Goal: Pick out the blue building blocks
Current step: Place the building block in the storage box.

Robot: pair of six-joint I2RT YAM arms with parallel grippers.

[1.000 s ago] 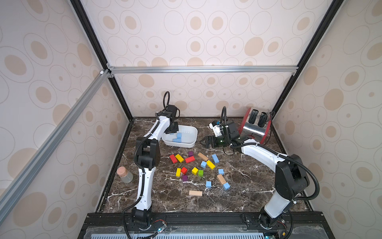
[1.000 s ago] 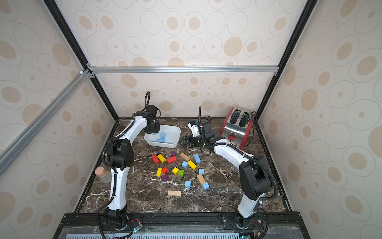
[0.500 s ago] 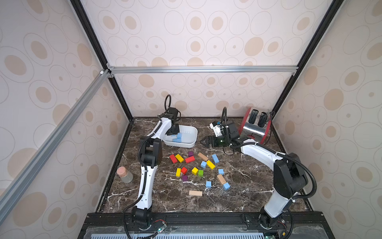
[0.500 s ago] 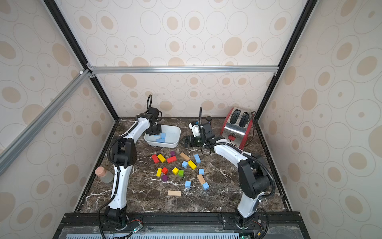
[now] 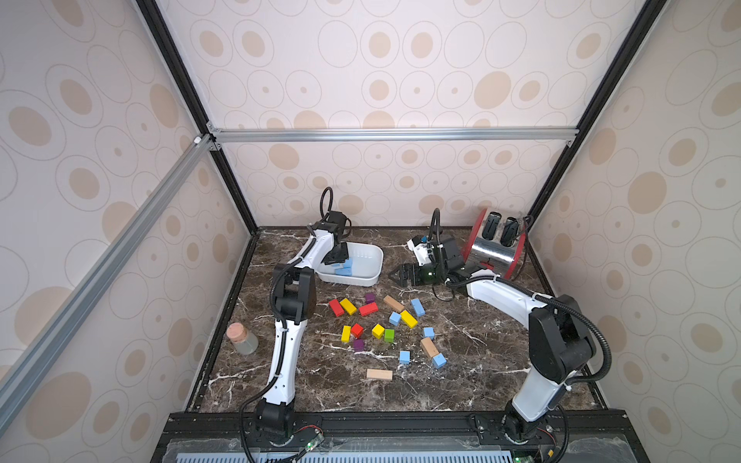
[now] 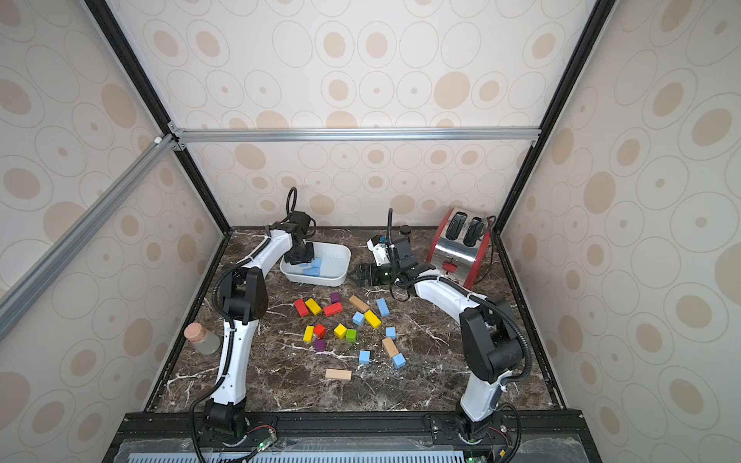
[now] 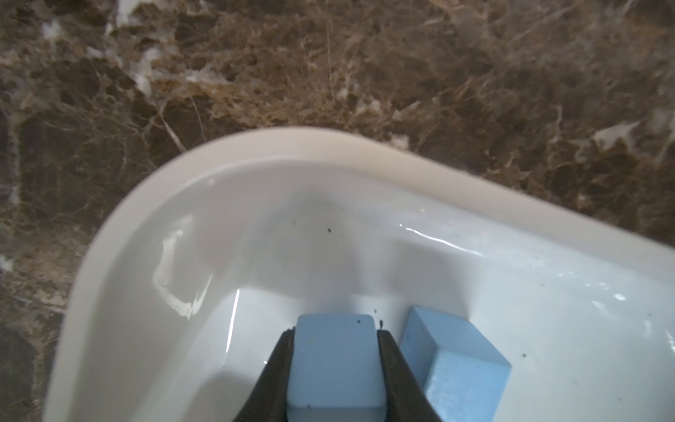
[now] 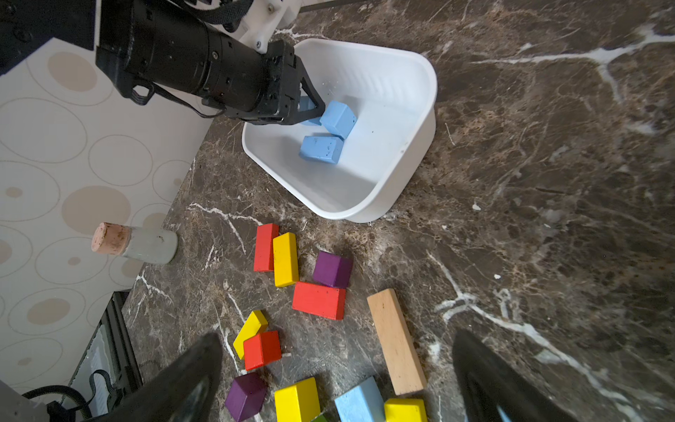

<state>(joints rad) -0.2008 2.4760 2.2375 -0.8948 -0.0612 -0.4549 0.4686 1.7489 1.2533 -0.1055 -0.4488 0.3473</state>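
Left gripper (image 7: 335, 330) fingers clamped on blue block (image 7: 336, 361) inside white tub (image 7: 255, 146), seemingly two more beside it. Right gripper (image 8: 338, 338) fingers wide apart over bench (image 8: 548, 219).

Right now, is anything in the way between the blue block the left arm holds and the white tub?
Nothing visible does. The left end effector holds the blue block inside the white tub, with bare tub floor showing past it. Another blue block lies close beside it.
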